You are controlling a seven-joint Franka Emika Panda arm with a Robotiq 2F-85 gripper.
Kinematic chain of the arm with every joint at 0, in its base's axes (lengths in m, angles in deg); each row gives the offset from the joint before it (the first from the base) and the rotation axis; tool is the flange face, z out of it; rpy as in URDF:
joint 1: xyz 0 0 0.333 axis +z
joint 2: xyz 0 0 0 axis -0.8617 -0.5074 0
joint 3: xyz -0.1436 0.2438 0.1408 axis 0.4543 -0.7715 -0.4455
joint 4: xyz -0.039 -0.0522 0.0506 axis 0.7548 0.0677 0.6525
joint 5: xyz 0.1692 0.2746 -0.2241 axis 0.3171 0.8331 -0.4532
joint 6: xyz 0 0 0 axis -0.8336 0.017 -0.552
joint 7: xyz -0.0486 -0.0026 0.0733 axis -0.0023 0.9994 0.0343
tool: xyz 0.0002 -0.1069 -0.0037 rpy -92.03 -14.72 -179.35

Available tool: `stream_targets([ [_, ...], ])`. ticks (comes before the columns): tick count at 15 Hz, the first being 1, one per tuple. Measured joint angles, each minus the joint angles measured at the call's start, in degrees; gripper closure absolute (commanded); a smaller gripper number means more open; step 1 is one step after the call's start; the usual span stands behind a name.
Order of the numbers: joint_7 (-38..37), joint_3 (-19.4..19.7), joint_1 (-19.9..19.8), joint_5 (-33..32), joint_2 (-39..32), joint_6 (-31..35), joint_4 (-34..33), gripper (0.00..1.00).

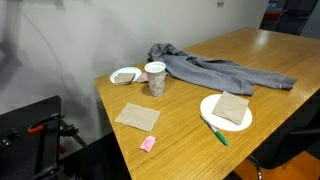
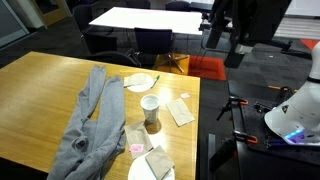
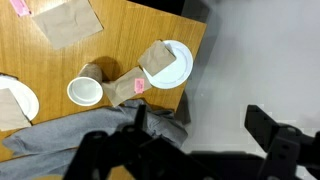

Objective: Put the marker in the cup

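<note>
The green marker (image 1: 217, 132) lies on the wooden table just in front of a white plate (image 1: 226, 110). I cannot make it out in the wrist view. The patterned paper cup (image 1: 155, 77) stands upright beside the grey hoodie and shows in both exterior views (image 2: 150, 108). The wrist view shows the cup's open mouth from above (image 3: 85, 92). My gripper (image 2: 222, 46) hangs high, off the table's edge and far from both. In the wrist view its fingers (image 3: 205, 130) are spread wide, one over the hoodie and one beyond the table, with nothing between them.
A grey hoodie (image 1: 215, 72) is draped over the far side of the table. A flat white plate (image 1: 126, 75) sits next to the cup. A brown napkin (image 1: 137, 117) and a pink packet (image 1: 149, 144) lie near the front edge. Chairs and another table (image 2: 150, 18) stand behind.
</note>
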Motion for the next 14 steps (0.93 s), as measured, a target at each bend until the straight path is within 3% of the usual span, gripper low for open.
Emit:
stream_targets([
  [6, -3.8, 0.2, -3.2, 0.0, -2.1, 6.4, -0.4, 0.0],
  [14, -19.1, 0.8, -10.4, -1.2, -9.8, 20.6, -2.5, 0.0],
])
